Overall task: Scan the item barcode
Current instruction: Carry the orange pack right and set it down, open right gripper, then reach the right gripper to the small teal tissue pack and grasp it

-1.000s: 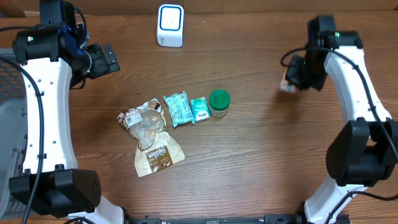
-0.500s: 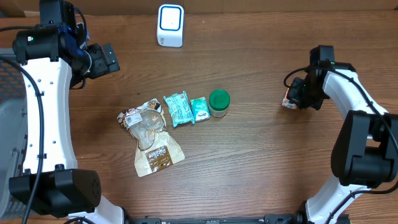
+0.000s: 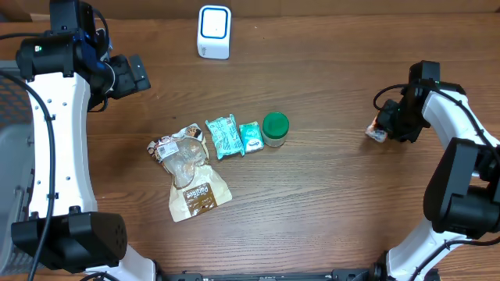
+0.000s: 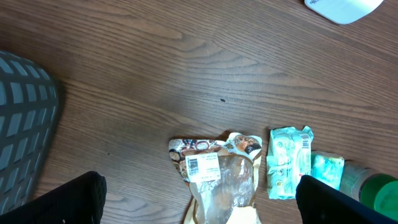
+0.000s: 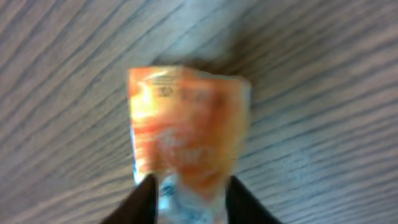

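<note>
— Where are the arms, reckoned from the green-lidded jar?

— The left arm stands far to the jar's left, raised over the table, with its left pincer aimed toward the middle. The 2 fingers are spread wide and grip nothing.

— And the other arm?

— It bends in from well to the right of the jar, wrist low. The right pincer is partly open, and its fingertips sit on either side of the near end of the orange packet. The packet lies flat on the wood. I cannot tell whether the pads touch it.

— Any containers?

— A grey mesh basket sits farthest left of the jar, cut off by the picture's edge. The jar is clear under its lid, but I cannot make out what it holds.

— What lies beside it?

— Left of the jar are a crumpled snack bag, then a teal packet, then a smaller teal packet touching the jar. The white scanner stands beyond the jar and a little left, near the far edge.

— And the surface?

— A dark brown table with a plain wood grain.
</note>
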Robot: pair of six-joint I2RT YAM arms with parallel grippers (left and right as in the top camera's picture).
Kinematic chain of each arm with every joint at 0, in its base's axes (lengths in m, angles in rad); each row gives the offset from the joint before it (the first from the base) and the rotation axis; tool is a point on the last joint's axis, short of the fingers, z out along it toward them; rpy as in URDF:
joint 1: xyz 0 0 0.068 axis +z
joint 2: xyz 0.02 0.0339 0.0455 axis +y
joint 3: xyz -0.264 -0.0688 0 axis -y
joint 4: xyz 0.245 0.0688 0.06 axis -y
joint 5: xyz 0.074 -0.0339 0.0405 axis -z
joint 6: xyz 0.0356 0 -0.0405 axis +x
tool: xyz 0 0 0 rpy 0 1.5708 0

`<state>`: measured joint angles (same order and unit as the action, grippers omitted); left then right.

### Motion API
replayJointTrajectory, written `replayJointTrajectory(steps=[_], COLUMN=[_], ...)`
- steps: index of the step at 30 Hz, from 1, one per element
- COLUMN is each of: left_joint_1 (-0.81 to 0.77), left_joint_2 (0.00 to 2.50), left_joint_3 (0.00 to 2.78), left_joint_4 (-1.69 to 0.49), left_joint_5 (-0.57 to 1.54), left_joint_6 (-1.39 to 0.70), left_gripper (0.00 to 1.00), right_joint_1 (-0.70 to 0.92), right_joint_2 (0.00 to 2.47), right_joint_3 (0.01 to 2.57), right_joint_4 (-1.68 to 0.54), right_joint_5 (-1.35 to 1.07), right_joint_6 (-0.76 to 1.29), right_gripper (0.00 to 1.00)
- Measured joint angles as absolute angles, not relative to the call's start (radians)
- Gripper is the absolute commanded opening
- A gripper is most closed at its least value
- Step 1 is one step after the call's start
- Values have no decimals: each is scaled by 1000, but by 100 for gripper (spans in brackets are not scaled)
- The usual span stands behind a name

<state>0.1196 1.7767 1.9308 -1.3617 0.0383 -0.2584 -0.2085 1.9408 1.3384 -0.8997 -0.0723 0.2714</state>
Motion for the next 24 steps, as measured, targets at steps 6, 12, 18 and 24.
replayJointTrajectory(steps=[6,12,18,24], left_joint_1=[120,120,120,120], left_joint_2=[1777,1777,1777,1777], left_joint_3=[1931,1931,1931,1931], left_joint_4=[-1362,-1362,-1362,-1362], left_joint_5=[38,38,38,38], left_joint_6=[-258,-258,-258,-258], left_gripper=[100,100,99,100], right_joint_1=[-207,-178,-22,214], right_joint_2=[1941,1943,1942,1943], right_joint_3=[1379,1641,1798,1801], right_joint_4=[-1007,-1202,-1227,-1122], right_joint_5=[-88,-159,-248,-305], right_joint_6=[258,215,190,185], right_gripper=[63,61,61,58])
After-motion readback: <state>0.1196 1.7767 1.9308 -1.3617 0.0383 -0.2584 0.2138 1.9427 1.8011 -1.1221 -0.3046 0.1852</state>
